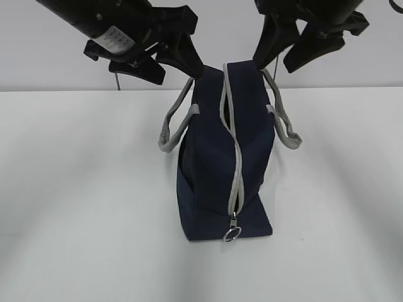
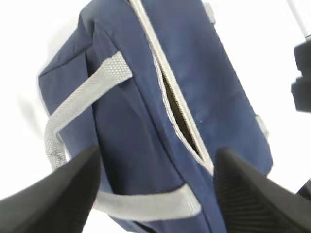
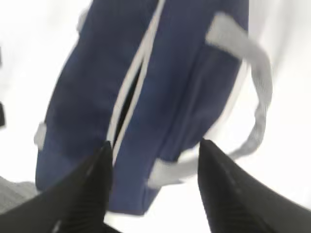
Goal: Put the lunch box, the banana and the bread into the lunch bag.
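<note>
The navy lunch bag stands in the middle of the white table, with its end and metal ring pull toward the camera. Its grey zipper is closed near the ring and gapes a little at the far end. My left gripper hovers open above the bag's far left corner, over a grey handle. My right gripper hovers open above the far right corner. Neither holds anything. The lunch box, the banana and the bread are out of view.
Grey strap handles droop on both sides of the bag. The white table spreads out around it, and a pale wall rises behind.
</note>
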Available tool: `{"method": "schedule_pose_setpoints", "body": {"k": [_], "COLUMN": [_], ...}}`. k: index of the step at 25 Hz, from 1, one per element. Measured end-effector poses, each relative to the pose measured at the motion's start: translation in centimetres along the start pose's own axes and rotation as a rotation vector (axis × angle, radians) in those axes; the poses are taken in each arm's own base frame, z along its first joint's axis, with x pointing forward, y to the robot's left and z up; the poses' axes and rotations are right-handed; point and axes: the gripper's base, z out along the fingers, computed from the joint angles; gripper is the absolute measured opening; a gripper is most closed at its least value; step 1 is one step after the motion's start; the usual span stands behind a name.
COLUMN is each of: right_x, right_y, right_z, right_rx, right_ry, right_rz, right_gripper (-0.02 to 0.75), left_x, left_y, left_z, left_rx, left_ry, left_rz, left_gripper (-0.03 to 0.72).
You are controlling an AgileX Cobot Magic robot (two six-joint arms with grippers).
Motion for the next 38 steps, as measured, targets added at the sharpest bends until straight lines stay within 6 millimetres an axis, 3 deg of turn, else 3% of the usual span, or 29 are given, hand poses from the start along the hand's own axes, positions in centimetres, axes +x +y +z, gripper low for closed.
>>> {"method": "schedule_pose_setpoints", "body": {"k": [7, 13, 17, 25, 29, 38], "right_x": [6.6, 12.5, 15.9, 21.3, 22.6, 22.0], "right_y": [0.2, 0.4, 0.7, 1.7, 1.9, 2.2], "right_z": [-1.0, -0.8, 0.8, 5.2, 6.0, 5.9], "right_rx": [0.028, 0.009, -0.063, -0.322, -0.373, -0.388], "right_ry": [-0.065, -0.143, -0.101, -0.097, -0.135, -0.208], "right_rz": [0.01, -0.109, -0.193, -0.475, -0.57, -0.511], "right_gripper": [0.416, 0.416, 0.416, 0.416, 0.416, 0.417], "left_x": [0.7, 4.3, 6.3, 7.5, 7.5, 7.5], "left_y": [-1.2, -1.8, -1.7, -2.3, -2.3, -2.3], "left_z": [-2.3, -2.8, -3.9, -6.8, -7.0, -7.0], "left_rx": [-0.016, -0.01, -0.013, -0.005, -0.006, -0.012], "left_ry": [0.005, 0.04, 0.029, -0.032, -0.039, -0.037], "left_rz": [0.066, 0.11, 0.136, 0.188, 0.197, 0.208], "left_gripper": [0.486, 0.468, 0.465, 0.458, 0.456, 0.435]}}
